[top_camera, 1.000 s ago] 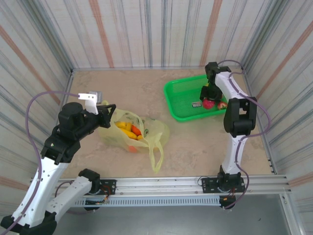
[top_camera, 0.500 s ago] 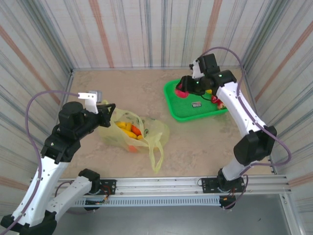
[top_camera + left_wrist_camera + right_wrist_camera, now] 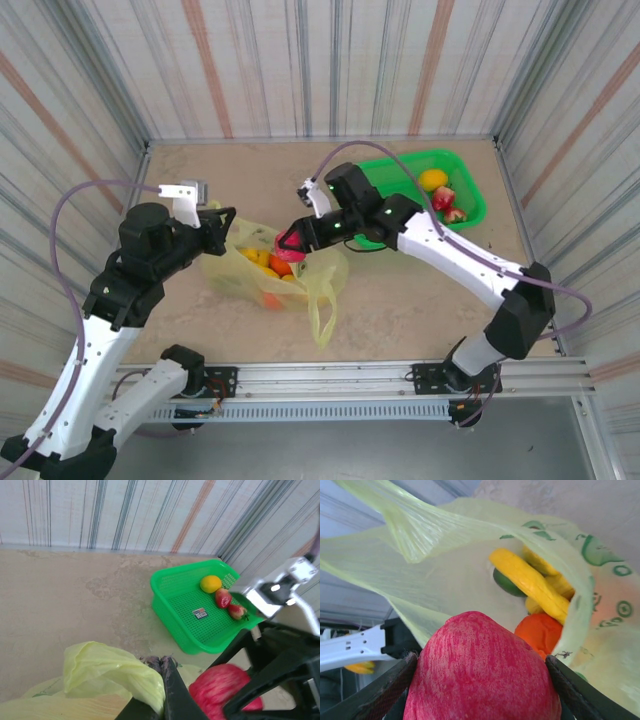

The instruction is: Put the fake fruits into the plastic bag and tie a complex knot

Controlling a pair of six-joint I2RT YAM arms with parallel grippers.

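Right wrist: red fruit (image 3: 482,672) clamped in part-open right jaws above plastic bag (image 3: 445,570), left jaws pinching its rim; three fruits (image 3: 210,583), knot remaining.

A beige, marble-patterned tabletop (image 3: 400,300) carries a green mesh basket (image 3: 405,168). Behind and right of the basket, walls (image 3: 300,70) of pale panelling with vertical grey, blue and rust stripes meet in a corner. Opposite the basket, an aluminium rail (image 3: 330,372) edges the table. Light is soft, even.
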